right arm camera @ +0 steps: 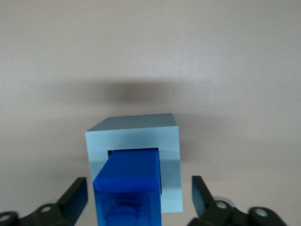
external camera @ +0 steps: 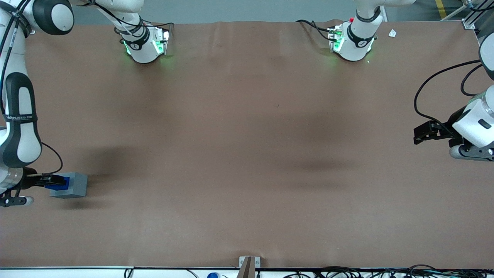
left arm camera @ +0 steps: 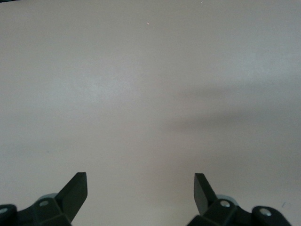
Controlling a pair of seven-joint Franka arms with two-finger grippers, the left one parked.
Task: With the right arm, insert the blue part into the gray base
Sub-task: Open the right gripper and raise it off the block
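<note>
Fingers (right arm camera: 79, 198) of the right arm's gripper (right arm camera: 138, 200) are standing wide apart, clear of the blue part (right arm camera: 128, 188) sitting in the gray base (right arm camera: 136, 132) near the working arm's end of the surface (external camera: 247, 154), so retreating crookedly is risking dislodging it.

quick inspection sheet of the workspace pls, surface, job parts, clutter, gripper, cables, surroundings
surface: brown table, bare across the middle, with soft shadows
job's things: blue part stands in the recess of the gray base, at the working arm's end of the table
clutter: small white scrap near the parked arm's base
grippers: gripper open, fingers apart on either side of the blue part, not touching it
cables: black cables loop by the parked arm; more run along the table edge nearest the camera
surroundings: gray floor past the table
</note>
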